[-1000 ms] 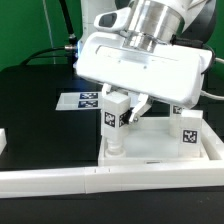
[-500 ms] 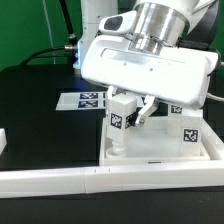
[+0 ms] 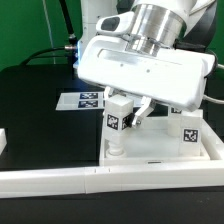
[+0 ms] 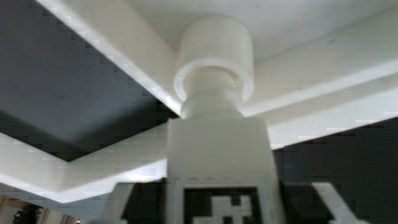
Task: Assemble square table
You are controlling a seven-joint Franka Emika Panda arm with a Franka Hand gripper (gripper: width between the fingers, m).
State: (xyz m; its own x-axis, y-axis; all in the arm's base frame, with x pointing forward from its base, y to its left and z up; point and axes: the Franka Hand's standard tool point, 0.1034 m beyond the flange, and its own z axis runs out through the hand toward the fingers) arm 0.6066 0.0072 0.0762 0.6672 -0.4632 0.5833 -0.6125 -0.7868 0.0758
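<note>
The gripper [image 3: 128,108] holds a short white tagged leg block [image 3: 118,122] upright, jaws closed partway on its upper body; the leg's narrow round foot stands at, and appears entered in, the round corner socket [image 3: 116,151] of the white plastic square tray-like table top [image 3: 160,157], at the corner nearest the exterior view's left; the top lies flat on the black surface [image 3: 40,100], against the long white barrier wall [image 3: 60,180].

Judgement on the step in hand, seating this leg: the leg should be held plumb over the socket, pressed straight down while turned about its own axis, with no sideways drag that could shift the top; release is advisable only once the shoulder of the leg sits flush on the socket rim. The wrist view shows leg [image 4: 217,150] and socket [image 4: 228,50] in line, which is favourable.

A second white tagged leg block [image 3: 186,133] stands at the near corner toward the exterior view's right; the marker board [image 3: 85,99] lies beyond.

Not verifiable: depth of engagement in the socket; the remaining legs, not in view; the top's own tag, not seen.
</note>
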